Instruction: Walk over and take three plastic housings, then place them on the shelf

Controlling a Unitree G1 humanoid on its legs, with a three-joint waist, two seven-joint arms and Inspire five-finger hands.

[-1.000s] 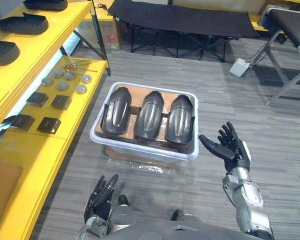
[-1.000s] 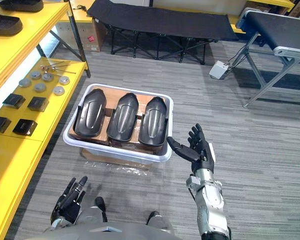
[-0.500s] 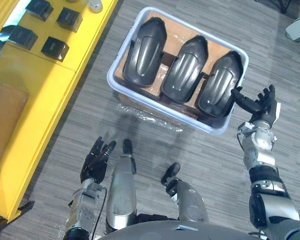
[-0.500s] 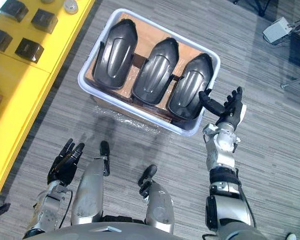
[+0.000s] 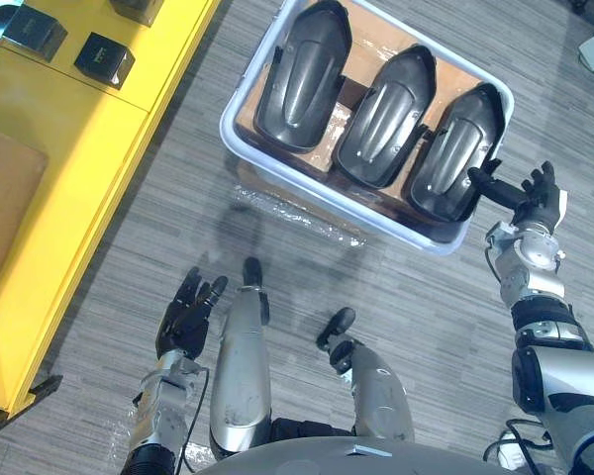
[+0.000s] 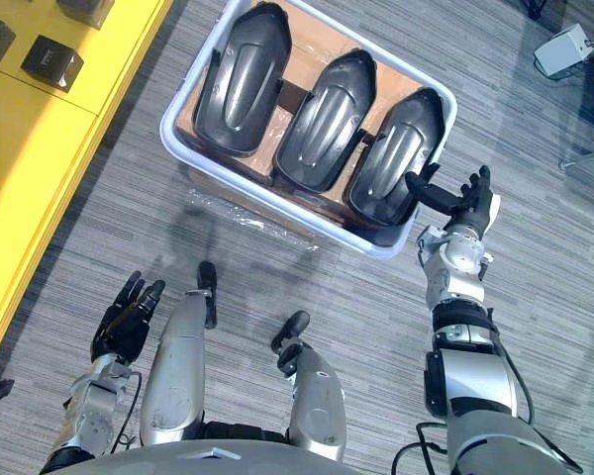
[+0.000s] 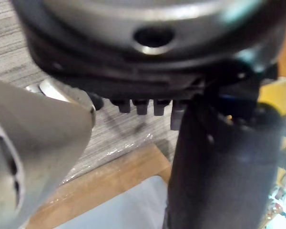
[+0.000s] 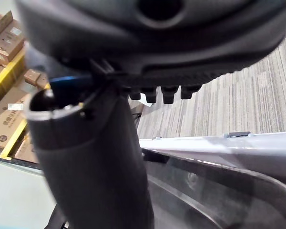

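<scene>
The right hand [image 5: 531,201], fingers spread and empty, hovers just beside three black moulded plastic housings [image 5: 453,168] in a white plastic bin [image 5: 327,198]. The left hand [image 5: 186,317] hangs loose-fingered.

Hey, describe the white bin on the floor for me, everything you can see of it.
The white bin is a rectangular plastic tub with rounded corners and a raised rim, open-topped, sitting on film-wrapped cardboard on the grey floor, near the yellow shelf. A brown cardboard liner covers its bottom, and three dark plastic housings lie side by side in it. The open right hand reaches its thumb over one corner.
</scene>
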